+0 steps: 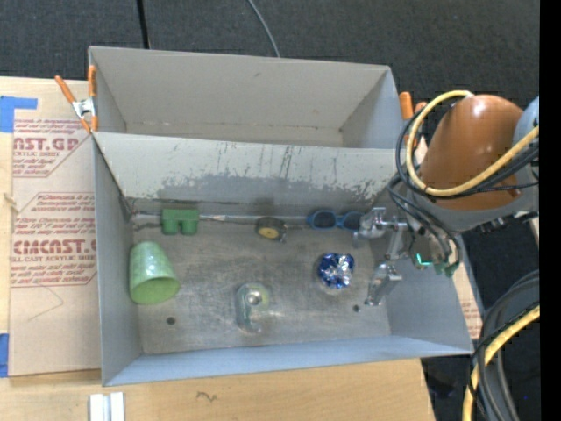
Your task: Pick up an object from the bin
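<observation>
My gripper [379, 255] hangs low at the right side of the bin, close to the right wall. Its two metal fingers stand apart, one toward the back and one toward the front, and nothing shows between them. A crumpled blue and white ball [336, 270] lies just left of the gripper, apart from the fingers. A blue two-ringed piece [333, 220] rests by the back wall, just left of the far finger.
Further left along the back wall lie a small yellow and black thing [270, 229] and a green block [180, 220]. A light green cup [151, 273] lies on its side at the left. A clear roundish thing [252, 303] sits front centre.
</observation>
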`<move>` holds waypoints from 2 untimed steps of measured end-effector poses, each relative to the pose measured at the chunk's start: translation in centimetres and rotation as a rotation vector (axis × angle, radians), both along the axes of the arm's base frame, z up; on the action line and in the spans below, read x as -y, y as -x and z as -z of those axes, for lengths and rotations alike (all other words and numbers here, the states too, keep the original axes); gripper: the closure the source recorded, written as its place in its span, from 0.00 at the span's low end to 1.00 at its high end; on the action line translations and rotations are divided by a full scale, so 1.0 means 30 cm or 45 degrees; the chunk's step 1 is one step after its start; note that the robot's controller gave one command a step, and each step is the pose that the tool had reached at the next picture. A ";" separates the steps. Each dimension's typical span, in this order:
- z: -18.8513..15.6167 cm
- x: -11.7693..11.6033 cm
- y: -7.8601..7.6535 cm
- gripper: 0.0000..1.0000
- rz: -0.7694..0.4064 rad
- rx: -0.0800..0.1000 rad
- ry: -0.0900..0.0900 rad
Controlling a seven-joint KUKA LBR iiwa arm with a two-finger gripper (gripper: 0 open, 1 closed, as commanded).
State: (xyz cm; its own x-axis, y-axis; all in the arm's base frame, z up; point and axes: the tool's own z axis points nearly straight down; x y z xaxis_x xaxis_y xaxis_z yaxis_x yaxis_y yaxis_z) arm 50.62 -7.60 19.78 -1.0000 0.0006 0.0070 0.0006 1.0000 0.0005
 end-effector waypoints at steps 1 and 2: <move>0.363 -0.018 -0.085 0.00 0.043 0.017 -0.001; 0.348 -0.016 -0.087 1.00 0.043 0.015 0.000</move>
State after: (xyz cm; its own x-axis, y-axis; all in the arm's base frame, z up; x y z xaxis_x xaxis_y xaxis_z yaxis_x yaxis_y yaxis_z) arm 53.23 -7.12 9.34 -0.9994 0.0342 -0.0050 0.0342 0.9994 0.0006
